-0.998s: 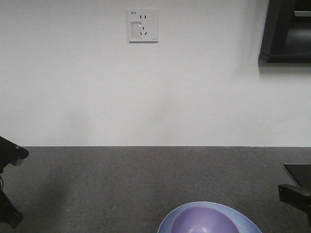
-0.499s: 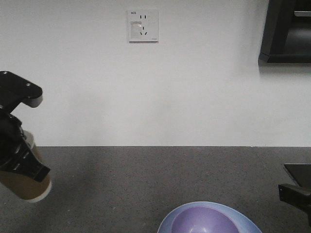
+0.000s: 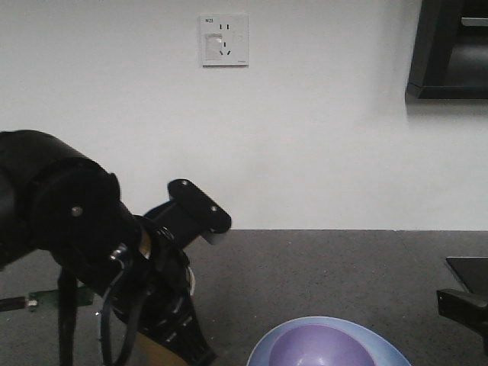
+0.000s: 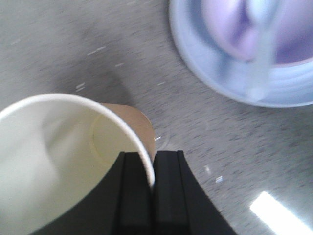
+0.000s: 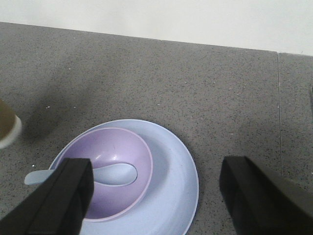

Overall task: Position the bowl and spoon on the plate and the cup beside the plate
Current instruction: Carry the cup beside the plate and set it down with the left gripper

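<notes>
My left gripper (image 4: 151,169) is shut on the white rim of the brown paper cup (image 4: 139,122), one finger inside and one outside. The cup hangs above the grey counter just left of the pale blue plate (image 4: 205,63). On the plate sits the lavender bowl (image 5: 112,147), and the white spoon (image 5: 115,175) lies in it with its handle over the left rim. In the right wrist view the cup (image 5: 7,128) shows at the left edge. My right gripper (image 5: 155,196) is open to the right of the plate (image 5: 181,171), holding nothing. In the front view the left arm (image 3: 76,229) hides most of the cup (image 3: 156,351).
A wall socket (image 3: 224,40) is on the white wall behind the counter. A dark cabinet (image 3: 450,49) hangs at the top right. A flat black object (image 3: 469,271) lies at the counter's right edge. A seam (image 5: 279,98) runs through the counter on the right.
My left arm has swung from the far left toward the middle, carrying the cup close to the plate. The right gripper, plate and bowl have stayed put.
</notes>
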You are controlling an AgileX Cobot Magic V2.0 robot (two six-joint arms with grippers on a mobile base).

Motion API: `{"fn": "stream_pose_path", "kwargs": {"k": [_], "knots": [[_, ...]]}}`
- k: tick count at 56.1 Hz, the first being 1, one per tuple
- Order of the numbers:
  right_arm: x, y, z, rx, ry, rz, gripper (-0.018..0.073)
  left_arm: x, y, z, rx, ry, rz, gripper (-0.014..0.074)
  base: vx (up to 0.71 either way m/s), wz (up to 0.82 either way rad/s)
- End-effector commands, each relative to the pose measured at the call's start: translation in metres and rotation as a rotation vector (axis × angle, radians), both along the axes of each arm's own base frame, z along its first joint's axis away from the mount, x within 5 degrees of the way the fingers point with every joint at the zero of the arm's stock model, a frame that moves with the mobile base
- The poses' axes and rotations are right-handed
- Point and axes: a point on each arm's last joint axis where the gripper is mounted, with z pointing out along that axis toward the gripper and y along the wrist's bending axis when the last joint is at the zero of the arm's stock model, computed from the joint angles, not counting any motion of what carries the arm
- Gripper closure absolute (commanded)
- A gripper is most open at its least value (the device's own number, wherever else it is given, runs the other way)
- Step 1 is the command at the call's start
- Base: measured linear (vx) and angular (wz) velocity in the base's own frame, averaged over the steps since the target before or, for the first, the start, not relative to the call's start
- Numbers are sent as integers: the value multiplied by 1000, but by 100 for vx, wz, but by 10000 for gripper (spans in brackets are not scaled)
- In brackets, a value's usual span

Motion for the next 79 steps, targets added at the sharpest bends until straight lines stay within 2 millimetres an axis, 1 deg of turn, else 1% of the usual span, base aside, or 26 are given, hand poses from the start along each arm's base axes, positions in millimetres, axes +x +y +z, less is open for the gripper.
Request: {"fn": "stream_pose_path", "kwargs": {"k": [1, 6, 12, 25, 32, 39, 40, 41, 47, 49, 52, 58, 62, 66, 73, 79], "knots": [[0, -1, 16, 18, -108, -14, -18, -6, -10, 16, -82, -62, -20, 596, 0, 0], [0, -1, 16, 18, -108, -14, -18, -9, -21, 9, -94, -35, -46, 596, 0, 0], [0, -1, 16, 16, -107, -14, -18, -11, -30, 3, -84, -26, -68, 596, 0, 0], [0, -1, 15, 5, -101, -12, -18, -9, -36, -4, -72, -12, -75, 588, 0, 0], [0, -1, 15, 2, -97, -10, -17, -9, -36, -4, -71, -13, -75, 543, 0, 0], [0, -1, 15, 2, -96, -9, -17, -9, -36, -4, -74, -12, -73, 451, 0, 0], [0, -1, 15, 2, -96, -9, -17, -9, -36, -4, -74, -12, -73, 421, 0, 0], [0, -1, 15, 2, -96, -9, -17, -9, -36, -4, -74, -12, -73, 413, 0, 0], [0, -1, 15, 2, -96, -9, -17, -9, -36, -5, -69, -8, -72, 272, 0, 0], [0, -1, 15, 2, -96, -9, -17, -9, -35, -5, -67, -5, -72, 246, 0, 0], [0, -1, 15, 2, -96, -9, -17, -10, -35, -5, -64, -2, -72, 176, 0, 0], [0, -1, 15, 2, -96, -9, -17, -10, -35, -4, -65, -4, -72, 92, 0, 0], [0, -1, 15, 2, -95, -9, -17, -10, -34, 0, -72, -14, -72, 60, 0, 0], [0, -1, 14, 2, -93, -9, -17, -10, -33, 9, -87, -40, -72, 47, 0, 0], [0, -1, 14, 3, -91, -9, -17, -13, -29, 35, -134, -89, -72, 48, 0, 0], [0, -1, 14, 4, -89, -9, -17, -16, -22, 57, -148, -149, -66, 48, 0, 0]]}}
